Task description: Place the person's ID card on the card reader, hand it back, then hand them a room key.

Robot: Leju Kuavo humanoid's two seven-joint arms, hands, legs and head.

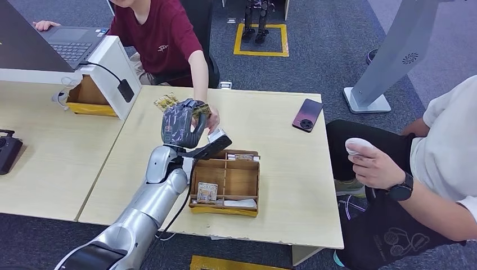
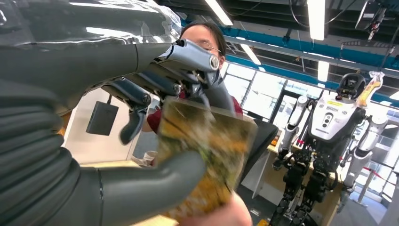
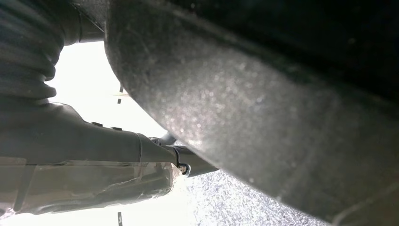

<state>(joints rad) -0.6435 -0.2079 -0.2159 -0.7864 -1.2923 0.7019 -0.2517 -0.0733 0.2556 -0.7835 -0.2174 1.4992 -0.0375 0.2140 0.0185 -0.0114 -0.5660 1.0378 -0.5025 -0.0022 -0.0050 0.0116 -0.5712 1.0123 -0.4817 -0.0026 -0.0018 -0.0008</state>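
My left hand (image 1: 179,124) is raised over the table and pinches a yellow-green patterned card (image 1: 201,109) between thumb and fingers. In the left wrist view the card (image 2: 211,150) sits against my thumb, and the person's hand (image 2: 221,217) touches its lower edge. The person in the red shirt reaches in, their hand (image 1: 212,118) at the card. Just below is the black-and-white camera on my left wrist. My right hand (image 3: 94,160) hangs beside a dark body part; how its fingers stand is unclear.
A wooden compartment tray (image 1: 226,209) with a card (image 1: 207,192) sits on the table. Another patterned card (image 1: 166,102) lies on the table. A phone (image 1: 307,115) is at the far right; a second person sits at the right edge.
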